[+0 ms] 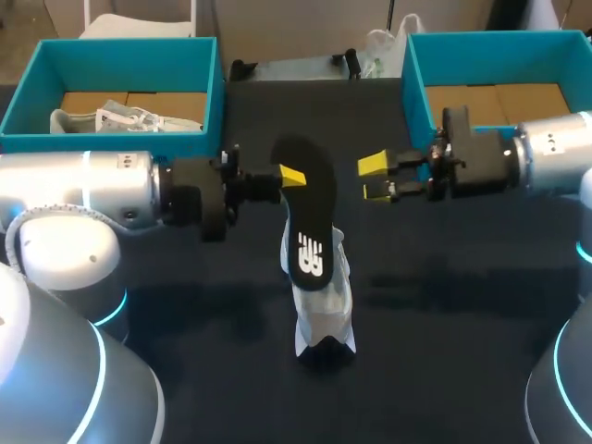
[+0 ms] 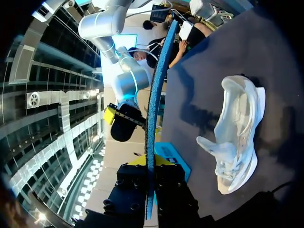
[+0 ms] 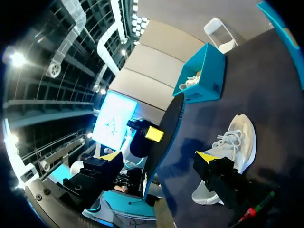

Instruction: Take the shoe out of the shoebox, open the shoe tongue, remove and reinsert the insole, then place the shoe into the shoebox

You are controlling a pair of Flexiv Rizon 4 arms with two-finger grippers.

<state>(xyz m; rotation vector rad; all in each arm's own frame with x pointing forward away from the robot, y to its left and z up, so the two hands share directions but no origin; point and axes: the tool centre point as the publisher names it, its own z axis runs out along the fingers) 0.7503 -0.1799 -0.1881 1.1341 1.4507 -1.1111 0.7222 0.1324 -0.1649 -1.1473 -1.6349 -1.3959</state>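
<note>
My left gripper (image 1: pixel 289 178) is shut on the toe end of a black insole (image 1: pixel 307 217), holding it in the air above the table. In the left wrist view the insole (image 2: pixel 153 95) shows edge-on, clamped between that gripper's (image 2: pixel 151 168) fingers. Below the insole a white shoe (image 1: pixel 324 310) (image 2: pixel 237 137) lies on the dark table, and it also shows beside the left gripper. My right gripper (image 1: pixel 375 178) stands open just right of the insole, not touching it. In its wrist view the right gripper (image 3: pixel 159 156) faces the insole (image 3: pixel 166 128), with the shoe (image 3: pixel 228 147) beneath.
A teal shoebox (image 1: pixel 111 55) at the back left holds another light shoe (image 1: pixel 125 118). A second teal shoebox (image 1: pixel 490 46) stands at the back right, behind my right arm. The dark table (image 1: pixel 444 305) spreads around the shoe.
</note>
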